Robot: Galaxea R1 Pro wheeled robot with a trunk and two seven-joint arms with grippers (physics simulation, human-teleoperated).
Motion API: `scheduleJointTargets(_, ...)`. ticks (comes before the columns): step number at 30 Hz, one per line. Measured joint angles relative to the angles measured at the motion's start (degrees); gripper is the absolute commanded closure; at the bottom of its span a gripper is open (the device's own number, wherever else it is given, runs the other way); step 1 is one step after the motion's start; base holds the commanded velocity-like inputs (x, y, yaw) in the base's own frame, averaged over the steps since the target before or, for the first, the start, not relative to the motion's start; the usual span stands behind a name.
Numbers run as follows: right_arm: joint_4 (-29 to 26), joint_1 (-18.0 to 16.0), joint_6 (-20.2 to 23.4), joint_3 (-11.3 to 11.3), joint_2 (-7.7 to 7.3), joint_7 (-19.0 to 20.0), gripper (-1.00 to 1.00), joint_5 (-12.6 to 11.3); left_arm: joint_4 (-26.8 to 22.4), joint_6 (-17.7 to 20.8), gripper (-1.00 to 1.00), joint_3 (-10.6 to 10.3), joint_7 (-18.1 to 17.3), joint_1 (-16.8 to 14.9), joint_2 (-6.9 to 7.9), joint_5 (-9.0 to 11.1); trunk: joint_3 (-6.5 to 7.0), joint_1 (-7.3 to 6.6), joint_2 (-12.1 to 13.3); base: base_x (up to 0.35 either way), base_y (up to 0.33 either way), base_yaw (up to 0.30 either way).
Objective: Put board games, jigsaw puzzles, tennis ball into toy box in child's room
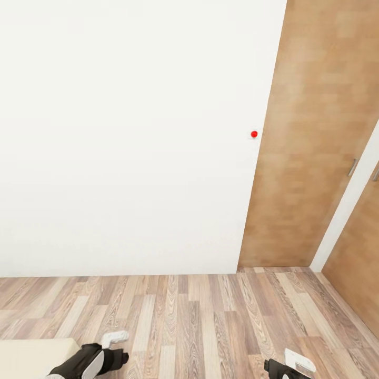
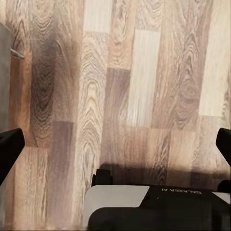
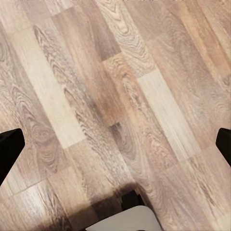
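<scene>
At the lower left of the head view, the flat cream-beige corner of the bed [image 1: 31,355] juts into the picture, plain and unmarked, resting low against the wood-plank floor [image 1: 200,321] of brown and pale grey boards. Just beside that corner hangs the left gripper [image 1: 113,345], a black wrist with white finger parts. In the left wrist view its two dark fingertips [image 2: 9,149] stand far apart at opposite edges, released and holding nothing, with bare planks between them and part of the robot's own base [image 2: 159,209] under them, grey-white and black, bearing small mirrored lettering too blurred to read.

Across the middle rises a plain white wall [image 1: 126,137] with a small round red button [image 1: 254,134] near its right end. To the right of it stands a light brown wooden door panel [image 1: 310,137] with a slim grey metal handle [image 1: 352,167], then a narrow white strip of wall and a second brown panel at the edge.

At the lower right sits the right gripper [image 1: 292,366], black and white; in the right wrist view its dark fingertips [image 3: 10,149] are likewise spread wide and empty above the planks.
</scene>
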Motion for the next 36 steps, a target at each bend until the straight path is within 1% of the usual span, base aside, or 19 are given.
scheduleJointTargets(3, 0.00, 0.01, -0.01, -0.01, 0.00, 0.00, -1.00, -0.01, -2.74, 4.24, -1.00, 0.02, 0.03, -0.11, -0.02, 0.07, 0.00, 0.00, 0.00, 0.000, 0.000, 0.000)
scheduleJointTargets(4, 0.00, 0.00, -0.02, -0.01, 0.00, 0.00, -1.00, -0.03, -4.96, 6.66, -1.00, -0.01, 0.03, -0.16, -0.03, 0.07, 0.00, 0.00, 0.00, 0.000, 0.000, 0.000)
scheduleJointTargets(6, 0.00, -0.02, -0.02, -0.01, 0.00, 0.00, -1.00, -0.04, -8.00, 9.29, -1.00, -0.09, 0.07, -0.19, -0.08, 0.04, 0.00, 0.00, 0.00, 0.000, 0.000, 0.000)
scheduleJointTargets(8, 0.00, -0.03, 0.01, -0.02, 0.00, 0.00, -1.00, -0.08, -9.82, 10.50, -1.00, -0.25, 0.07, -0.20, -0.03, -0.01, -0.01, 0.00, 0.00, 0.000, 0.000, 0.000)
scheduleJointTargets(13, 0.00, -0.03, 0.05, -0.02, 0.00, 0.00, -1.00, -0.13, -11.32, 11.25, -1.00, -0.31, -0.07, -0.18, 0.19, -0.07, -0.15, 0.00, 0.01, 0.000, 0.000, 0.000)
scheduleJointTargets(18, 0.00, -0.02, 0.06, -0.02, 0.00, -0.03, -1.00, -0.13, -11.62, 11.21, -1.00, -0.47, -0.07, -0.17, 0.30, -0.07, -0.46, -0.01, 0.00, 0.050, 0.000, 0.000)
scheduleJointTargets(27, 0.00, 0.04, -0.01, 0.04, 0.01, 0.00, -1.00, -0.06, -11.71, 11.00, -1.00, -0.62, -0.03, -0.16, 0.31, -0.08, -1.09, -0.02, 0.00, 0.237, 0.000, 0.000)
scheduleJointTargets(32, 0.00, 0.05, -0.02, 0.06, 0.00, 0.00, -1.00, -0.06, -11.72, 10.69, -1.00, -0.70, 0.00, -0.14, 0.31, -0.15, -1.18, -0.01, 0.00, 0.098, 0.000, 0.000)
scheduleJointTargets(36, 0.00, 0.05, -0.02, 0.07, 0.00, 0.00, -1.00, -0.05, -11.72, 10.18, -1.00, -0.72, 0.15, -0.13, 0.31, -0.19, -1.20, -0.03, -0.01, 0.215, 0.000, 0.000)
